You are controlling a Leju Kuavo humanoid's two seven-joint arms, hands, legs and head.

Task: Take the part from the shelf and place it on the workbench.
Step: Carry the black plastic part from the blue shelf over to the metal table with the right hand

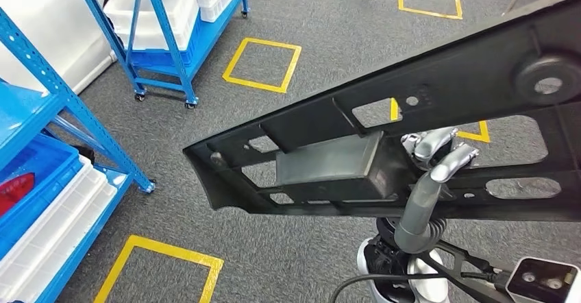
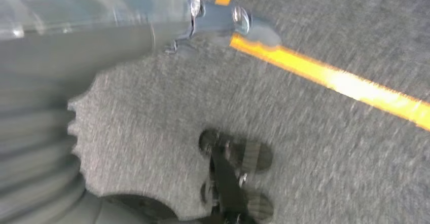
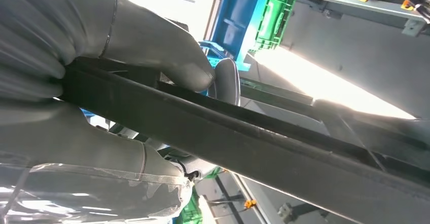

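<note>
Right hand (image 1: 438,153) is clamping the long black part (image 1: 356,159), fingers wrapped round its edge, carrying it high over the floor beside the shelf (image 1: 82,118). Left hand is open and empty. Carrying step; next it needs a counter.

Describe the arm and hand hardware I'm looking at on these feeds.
Right hand: thick smooth grey fingers with seam lines and a clear plastic wrap at the wrist. In the head view its fingers look silver, on a grey forearm with a ribbed boot. Left hand: grey ribbed cover, blurred.
</note>
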